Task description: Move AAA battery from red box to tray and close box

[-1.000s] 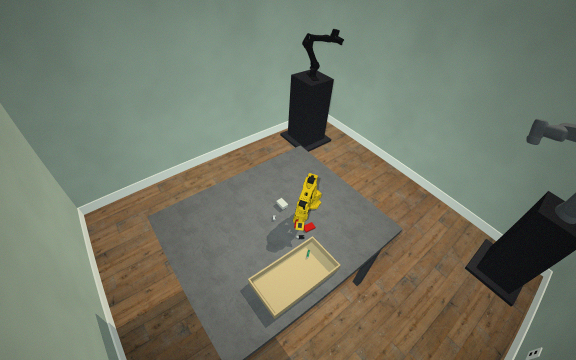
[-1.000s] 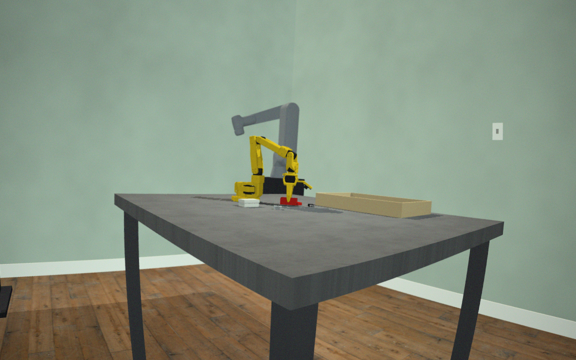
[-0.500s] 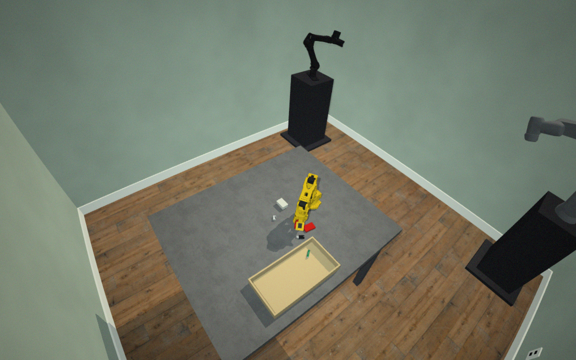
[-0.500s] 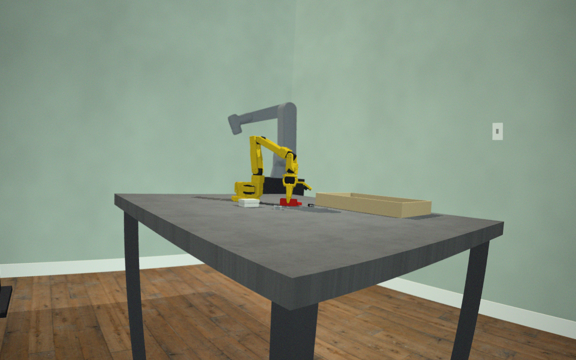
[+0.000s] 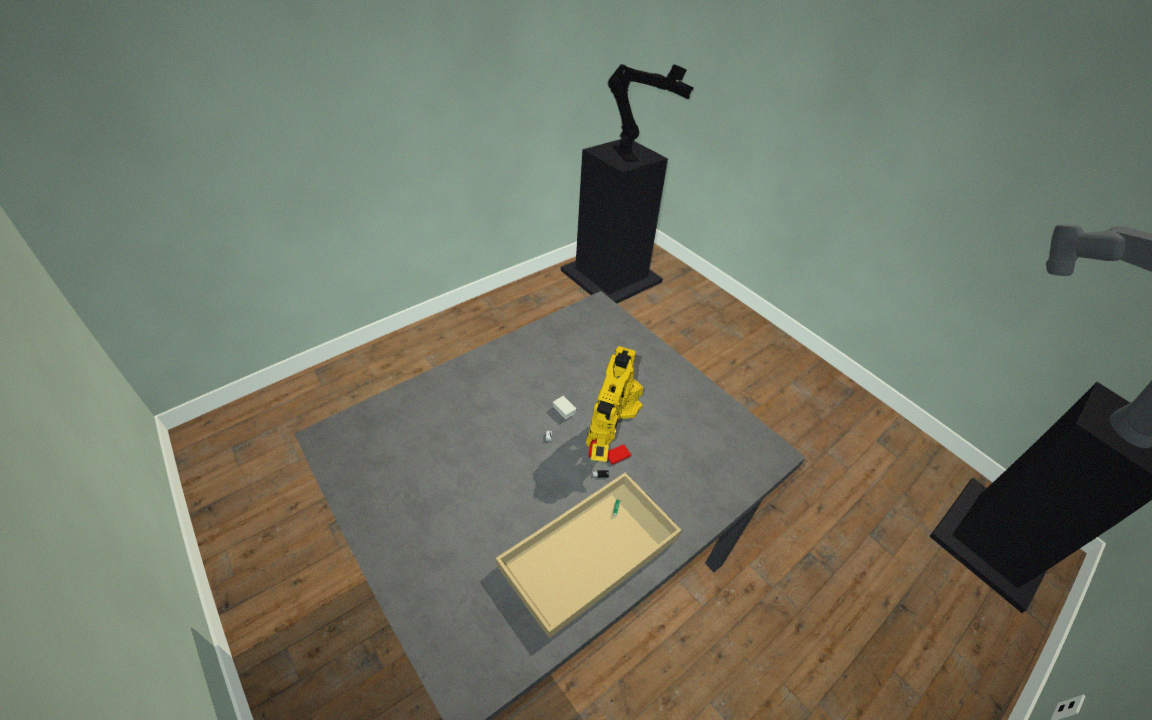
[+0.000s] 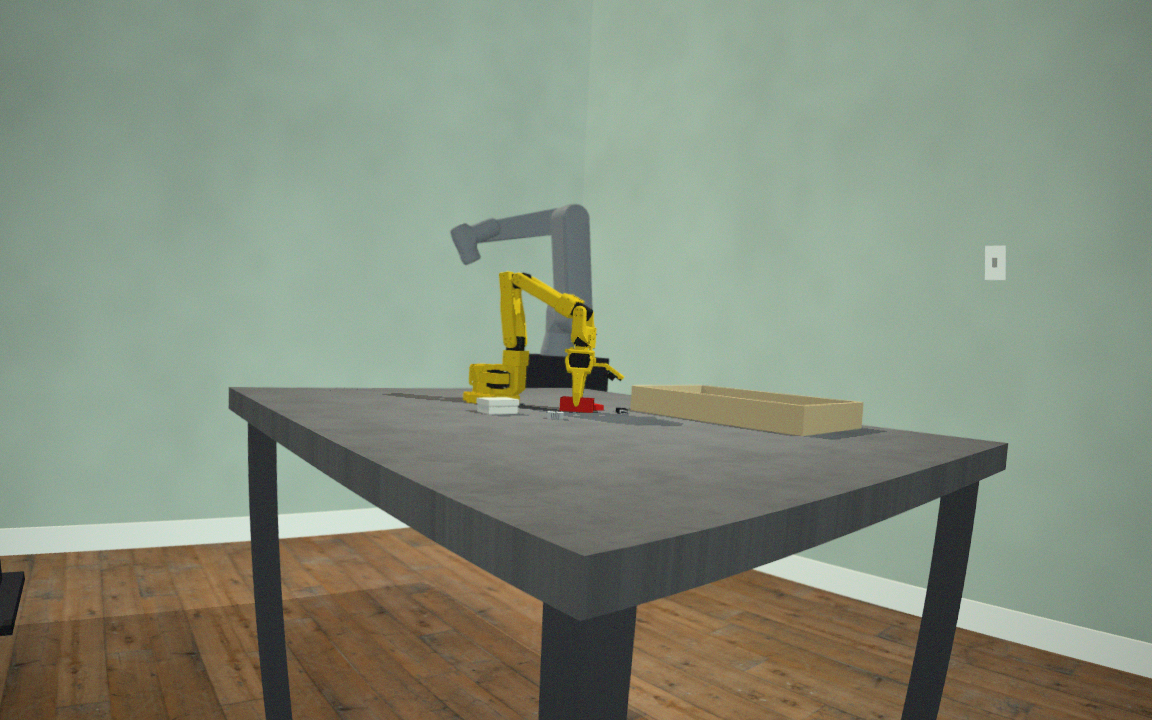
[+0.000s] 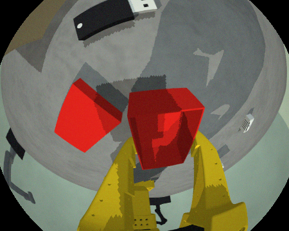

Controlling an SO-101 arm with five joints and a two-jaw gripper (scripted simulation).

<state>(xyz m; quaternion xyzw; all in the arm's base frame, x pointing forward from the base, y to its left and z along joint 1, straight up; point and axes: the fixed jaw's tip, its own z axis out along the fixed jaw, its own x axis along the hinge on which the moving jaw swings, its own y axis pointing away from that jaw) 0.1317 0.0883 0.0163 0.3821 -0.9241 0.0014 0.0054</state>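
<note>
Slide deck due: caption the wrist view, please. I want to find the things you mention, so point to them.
Gripper [image 5: 599,453] [image 6: 576,402] [image 7: 165,149] shut on the open, empty red box base [image 7: 166,101], its red lid [image 5: 619,454] [image 7: 87,119] and a USB stick [image 5: 601,473] [image 7: 104,17] nearby.

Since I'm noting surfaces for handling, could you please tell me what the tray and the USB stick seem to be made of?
The tray: probably wood or painted board, matte, judging by its even pale-tan walls.
The USB stick: likely smooth plastic for its plain black body; its pale, slotted plug looks like metal, though it shows little shine.

Yellow arm [image 5: 614,385] [image 6: 510,313], black motors, yellow claw [image 5: 599,454] [image 6: 576,402] [image 7: 164,149]
</note>
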